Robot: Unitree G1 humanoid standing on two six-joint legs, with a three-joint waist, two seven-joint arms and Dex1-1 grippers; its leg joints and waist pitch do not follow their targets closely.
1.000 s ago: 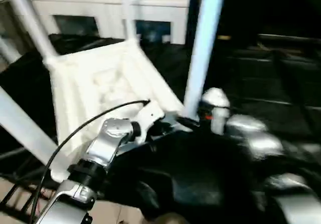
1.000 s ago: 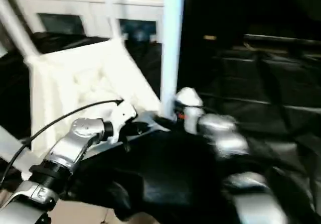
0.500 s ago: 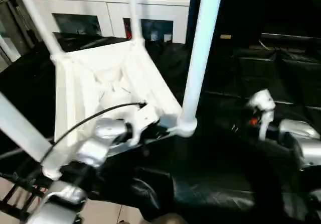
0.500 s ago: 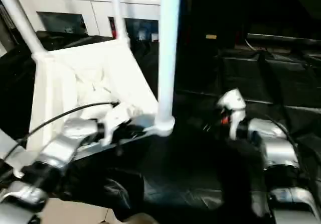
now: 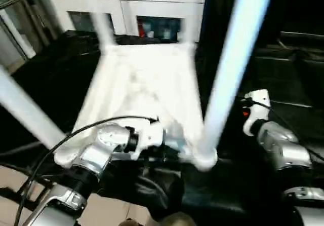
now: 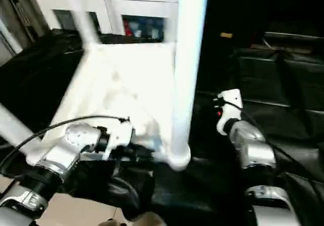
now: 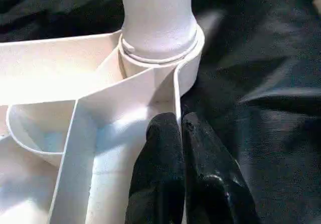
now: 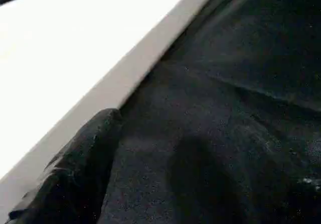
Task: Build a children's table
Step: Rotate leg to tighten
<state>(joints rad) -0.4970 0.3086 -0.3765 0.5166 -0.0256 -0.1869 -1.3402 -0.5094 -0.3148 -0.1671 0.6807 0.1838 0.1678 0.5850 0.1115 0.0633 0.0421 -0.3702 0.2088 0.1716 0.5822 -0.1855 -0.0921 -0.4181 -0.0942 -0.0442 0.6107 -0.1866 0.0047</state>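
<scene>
The tabletop (image 5: 147, 89) lies upside down on a black cloth (image 6: 273, 84), ribbed underside facing up, with legs standing up out of its corner sockets. The nearest leg (image 5: 228, 79) is seated in the near corner socket (image 7: 188, 58); another leg (image 5: 25, 114) rises from the corner on the robot's left side, and two more stand at the far corners, towards the white cabinet (image 5: 131, 3) behind. The left gripper (image 7: 181, 128) is at the near corner socket, its two black fingers pinched together over the thin rim wall of the tabletop just below the seated leg. The right gripper (image 8: 75, 169) sits beside the tabletop's long white edge over the cloth, apart from the near leg; its fingers are about half open. Judgement: all four legs appear fitted, so the step in hand is handling the assembled table by its rim. The next move calls for the left gripper to open and let go of the rim before turning the table onto its legs.
</scene>
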